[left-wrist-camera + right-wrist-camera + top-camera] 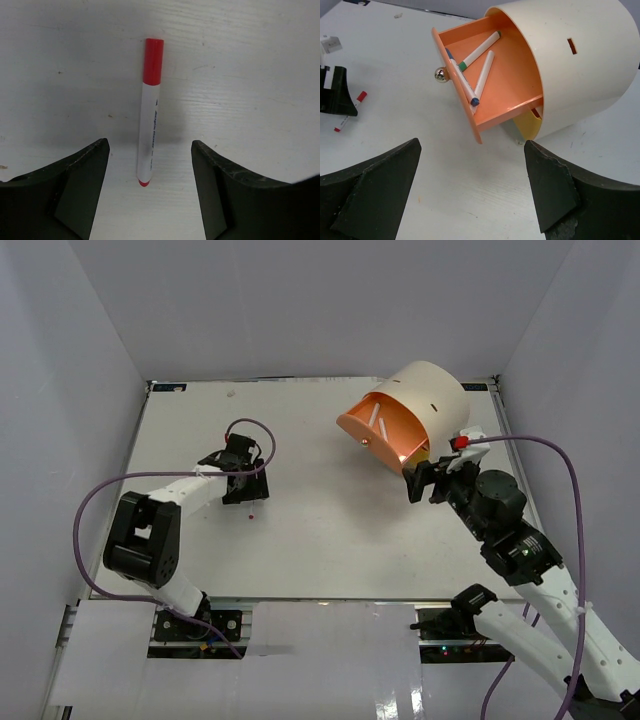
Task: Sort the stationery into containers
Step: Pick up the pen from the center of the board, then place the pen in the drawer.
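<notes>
The left claw (150,144) was open over the white worktop (250,75). A white marker with a red cap (151,120) lay flat between its two jaws and touched neither one. Its cap pointed to 12 o'clock. The right claw (472,145) was open wide and held nothing. At 1 o'clock from it sat the cream round organiser (580,60). Its orange drawer (512,85) was pulled out, with three thin white pens (484,75) inside.

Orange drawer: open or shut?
Open: the drawer juts out of the organiser, with pens lying in plain view inside.
</notes>
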`<state>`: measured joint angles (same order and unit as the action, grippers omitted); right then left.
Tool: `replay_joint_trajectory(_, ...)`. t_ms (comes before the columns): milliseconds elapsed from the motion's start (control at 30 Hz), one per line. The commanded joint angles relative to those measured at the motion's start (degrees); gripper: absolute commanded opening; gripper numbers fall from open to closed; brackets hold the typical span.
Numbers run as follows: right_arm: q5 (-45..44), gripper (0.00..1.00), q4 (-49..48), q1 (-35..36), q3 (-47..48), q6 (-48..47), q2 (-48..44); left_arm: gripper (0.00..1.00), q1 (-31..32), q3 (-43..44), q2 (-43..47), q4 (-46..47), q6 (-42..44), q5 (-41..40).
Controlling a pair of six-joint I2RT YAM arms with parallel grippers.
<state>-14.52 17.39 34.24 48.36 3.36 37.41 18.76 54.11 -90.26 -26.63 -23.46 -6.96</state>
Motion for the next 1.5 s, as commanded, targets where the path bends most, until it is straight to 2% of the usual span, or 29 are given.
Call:
replay_joint_trajectory(0, 1.25, 0.90, -2.80, -0.14, -1.86, 3.49, -3.65, 0.77, -0.04, 1.35, -0.62, -1.49, -1.14, -2.97)
replay_joint_trajectory(100, 1.08, 0.90, -2.88, -0.14, -4.06, 4.46, -6.20, 0.73, -0.04, 1.79, -2.55, -1.75, -1.15, -3.06)
replay_joint_trajectory(333, 0.81, 0.90, -2.62, -0.14, -7.57, 4.73, -10.33, 0.51, 0.31, 1.79, -5.36, -1.41, -2.99, -3.50)
replay_joint_trajectory(433, 1.07, 0.90, -2.71, -0.14, -8.19, 4.64, -10.95, 0.45, 0.75, 1.88, -6.77, -1.32, -3.78, -3.23)
replay_joint_trajectory(467, 1.34, 0.90, -2.62, -0.14, -8.28, 4.56, -11.21, 0.36, 0.83, 1.88, -7.12, -1.23, -4.04, -3.15)
replay_joint_trajectory(533, 1.60, 0.90, -2.62, -0.14, -8.54, 4.56, -11.56, 0.26, 1.10, 1.88, -8.08, -1.05, -4.66, -2.80)
replay_joint_trajectory(567, 1.52, 0.90, -2.62, -0.05, -8.63, 4.56, -11.66, 0.17, 1.19, 1.97, -8.18, -0.97, -4.84, -2.62)
replay_joint_trajectory(667, 1.17, 0.90, -2.71, -0.14, -9.24, 4.38, -12.70, 0.03, 1.45, 2.41, -7.13, -1.05, -5.01, 0.62)
replay_joint_trajectory(700, 0.99, 0.90, -2.62, -0.05, -9.42, 4.29, -12.97, 0.02, 1.54, 2.58, -6.34, -1.14, -5.01, 1.85)
replay_joint_trajectory(833, -0.94, 0.90, -2.62, -0.14, -10.48, 4.12, -14.64, 0.00, 2.06, 5.12, 1.64, -1.23, -8.17, 10.89)
replay_joint_trajectory(900, -1.91, 0.90, -2.62, -0.14, -10.65, 3.94, -15.52, 0.01, 2.41, 7.23, 7.45, -0.79, -12.38, 15.39)
replay_joint_trajectory(1033, -4.72, 0.90, -2.71, -0.05, -10.65, 4.20, -16.84, 0.08, 6.97, 13.99, 12.82, 2.63, -20.12, 18.47)
replay_joint_trajectory(1167, -6.39, 0.90, -2.62, -0.14, -10.48, 4.29, -18.51, 0.08, 12.60, 21.38, 11.69, 7.80, -26.10, 17.86)
replay_joint_trajectory(1300, -7.18, 0.90, -1.83, -0.14, -9.60, 4.38, -19.48, 0.10, 17.52, 27.97, 6.87, 13.53, -31.63, 16.11)
replay_joint_trajectory(1467, -7.98, 0.90, -0.43, -0.05, -8.19, 5.25, -20.97, 0.11, 21.92, 33.86, 0.62, 20.46, -33.84, 11.63)
